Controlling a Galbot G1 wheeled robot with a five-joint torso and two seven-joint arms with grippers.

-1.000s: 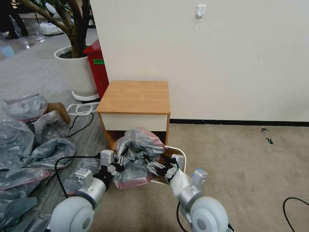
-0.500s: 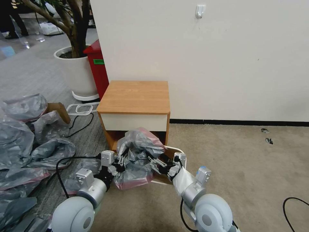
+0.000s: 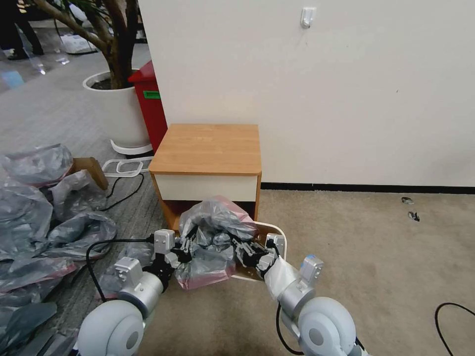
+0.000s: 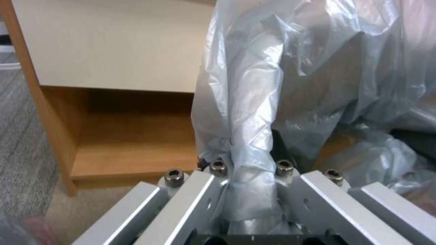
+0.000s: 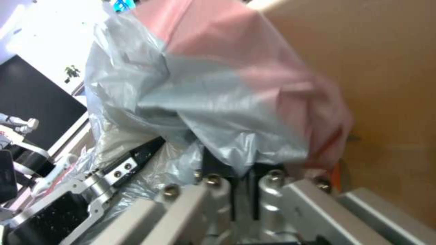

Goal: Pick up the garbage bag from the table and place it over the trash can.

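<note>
Both grippers, left (image 3: pixel 184 247) and right (image 3: pixel 243 250), have fingers clamped on the garbage bag (image 3: pixel 215 232); thin film may tear if stretched over the trash can (image 3: pixel 277 232).

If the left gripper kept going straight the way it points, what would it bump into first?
Probably more of the garbage bag the left gripper already pinches; beyond that looks like the table, though depth is unclear.

The garbage bag (image 3: pixel 213 232) is thin, glossy, crinkled plastic. The surface (image 3: pixel 208 148) is smooth matt wood. The left claw (image 4: pixel 247 190) is brushed metal.
</note>
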